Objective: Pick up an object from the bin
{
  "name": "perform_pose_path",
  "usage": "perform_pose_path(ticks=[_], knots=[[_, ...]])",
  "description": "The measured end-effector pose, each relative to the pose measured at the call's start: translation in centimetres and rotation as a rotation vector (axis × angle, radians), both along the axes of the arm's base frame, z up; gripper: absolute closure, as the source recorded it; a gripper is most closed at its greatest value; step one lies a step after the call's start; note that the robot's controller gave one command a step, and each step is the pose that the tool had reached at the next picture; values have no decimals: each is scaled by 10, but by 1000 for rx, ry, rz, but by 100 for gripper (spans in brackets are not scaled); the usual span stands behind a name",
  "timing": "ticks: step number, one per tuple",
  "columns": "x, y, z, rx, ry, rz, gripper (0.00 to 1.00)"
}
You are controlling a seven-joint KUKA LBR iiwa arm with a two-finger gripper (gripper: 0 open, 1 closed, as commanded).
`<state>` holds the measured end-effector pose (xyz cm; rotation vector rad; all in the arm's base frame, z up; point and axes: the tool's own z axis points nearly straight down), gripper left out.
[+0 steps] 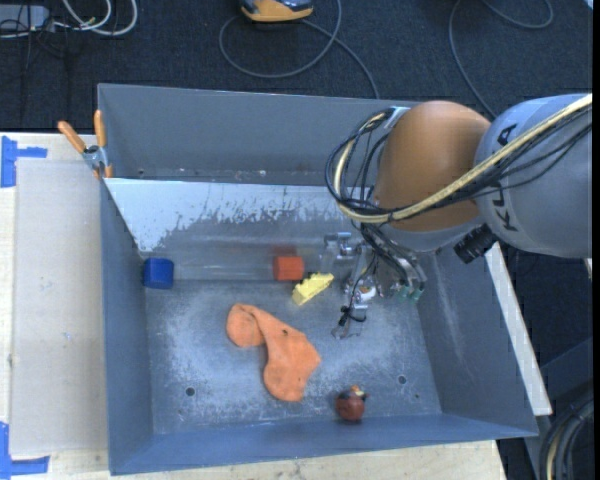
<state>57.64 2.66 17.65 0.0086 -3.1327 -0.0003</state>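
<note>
My gripper (352,318) hangs low over the bin floor, right of centre, under the orange wrist cover. Just to its upper left lies a small yellow piece (312,288), about a finger's width from the fingertips. A red-orange block (288,267) sits beside the yellow piece, further left near the back wall. A limp orange cloth-like thing (276,349) lies to the lower left of the gripper. Nothing shows between the fingers.
A blue block (158,273) rests at the left end of the bin, by the back wall. A small dark red round thing (350,405) lies near the front wall. The arm and its cables cover the bin's right rear corner.
</note>
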Motion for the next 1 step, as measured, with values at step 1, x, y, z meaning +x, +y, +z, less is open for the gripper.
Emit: perform_pose_path(ticks=[1], knots=[[2,0,4,0,-7,-1,0]])
